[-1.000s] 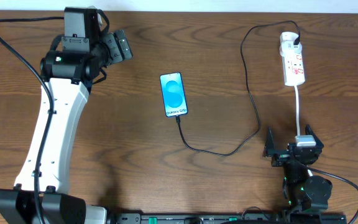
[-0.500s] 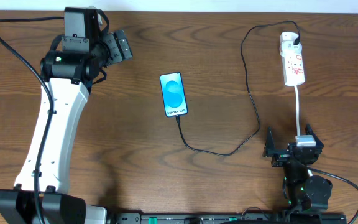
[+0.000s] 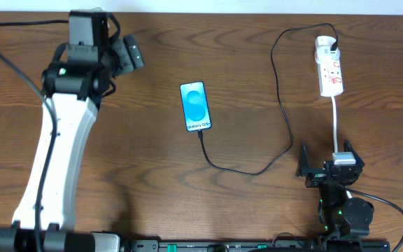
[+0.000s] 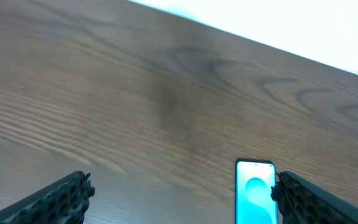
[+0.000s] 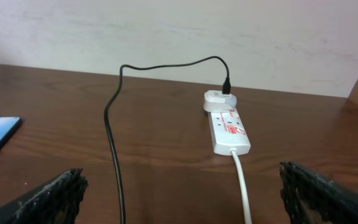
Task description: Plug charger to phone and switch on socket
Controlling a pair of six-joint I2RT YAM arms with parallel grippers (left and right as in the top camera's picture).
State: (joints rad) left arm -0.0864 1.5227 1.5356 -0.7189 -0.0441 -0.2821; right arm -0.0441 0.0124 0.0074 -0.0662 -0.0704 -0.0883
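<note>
Left gripper point(image 3: 128, 54): jaws spread wide, nothing between them, touching nothing. Moving high above the far-left back of the table point(image 3: 152, 175), well apart from every task item. Left wrist view, same gripper point(image 4: 182, 199): both fingertips low in frame, only bare wood grain in the gap, phone point(image 4: 254, 190) just inside the right finger from this angle but far off down the table.

Right gripper point(image 3: 327, 162): jaws also spread wide, empty, no contact. Sitting near the front-right edge, pointed toward the back. Right wrist view point(image 5: 182, 190): fingertips at the two bottom corners, charger point(image 5: 112, 143) and white cord point(image 5: 241, 180) both running through the gap, neither one touched.

Phone point(image 3: 195, 106): flat on the wood mid-table, screen up and lit blue, bottom edge toward the front. Well apart from both grippers.

Charger point(image 3: 285, 119): connector tip point(image 3: 200, 132) meeting the phone's bottom edge; how deeply seated, too small to tell. Cable looping forward, then right, then up along the right side to its black plug point(image 3: 334, 47), which sits in a white adapter point(image 5: 217, 99) at the far end of the socket.

Socket point(image 3: 331, 75): lying lengthwise at the back right, red marks on top. Switch positions not readable. White cord leaving its near end, running straight toward the right gripper.

Obstructions: only the white cord, lying between the right gripper and the socket.
</note>
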